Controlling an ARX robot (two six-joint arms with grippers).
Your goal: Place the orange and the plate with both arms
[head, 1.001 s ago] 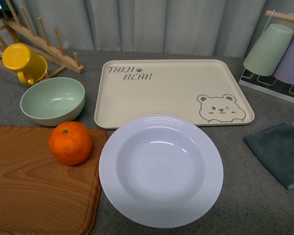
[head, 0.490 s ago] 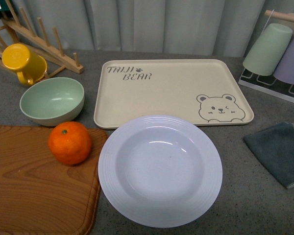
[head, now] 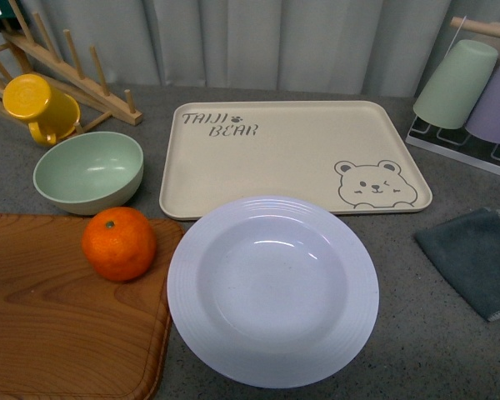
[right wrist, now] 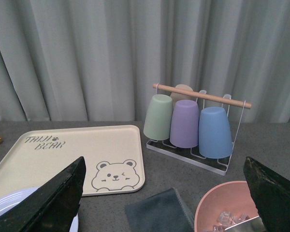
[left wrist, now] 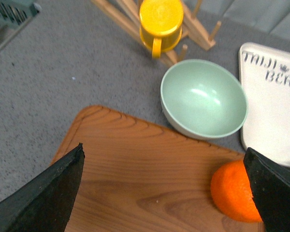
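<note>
Left jaws: wide open and empty above the board (left wrist: 135,169). The orange (left wrist: 234,193) sits off to one side, partly behind one finger, not between them.
Right jaws: also wide open and empty, held high and facing the cup rack (right wrist: 193,125). I see only a sliver of the plate (head: 273,292) from that wrist.
Orange: on the board's corner nearest the plate, just beside the bowl (head: 88,171).
Plate: flat on the table (head: 417,350), its far rim at or over the tray (head: 292,154) edge, its left rim against the board.
Risk, orange: it is round and loose. If I close off-centre, I expect one finger to nudge it and roll it off the board.
Risk, bowl: it is near enough that a wide finger could clip it on the way down.
Risk, plate: the rim lies low, so a shallow pinch may slip and skid it onto the tray.
Risk, arms: the two targets almost touch, so reaching together could bring the arms into each other.
</note>
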